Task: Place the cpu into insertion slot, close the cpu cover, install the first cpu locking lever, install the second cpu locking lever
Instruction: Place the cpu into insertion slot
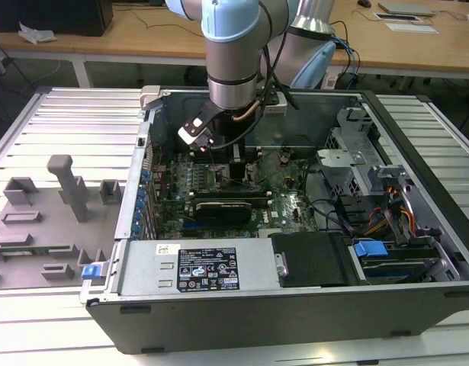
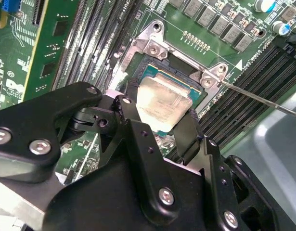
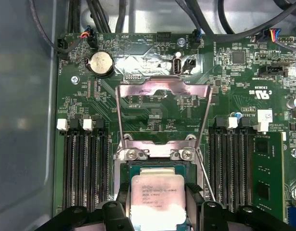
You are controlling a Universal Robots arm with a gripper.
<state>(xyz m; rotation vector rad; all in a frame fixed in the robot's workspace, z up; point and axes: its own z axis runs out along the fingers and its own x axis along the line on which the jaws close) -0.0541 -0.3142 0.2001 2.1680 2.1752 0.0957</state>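
Cpu [image 3: 157, 198] gripped between fingers [image 2: 133, 130] at insertion slot [image 3: 152, 166]; near edge hidden, seating unclear; cpu cover [image 3: 186, 91] raised

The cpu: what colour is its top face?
The cpu is pale silvery-grey metal, clearest in the first wrist view.

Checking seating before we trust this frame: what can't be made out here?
Whether the cpu sits in the insertion slot or hangs just above it: in both wrist views the gripper covers two of its edges.
First wrist view: one cpu edge is cut off by the picture's border.
Exterior view: the arm stands in front of the slot.
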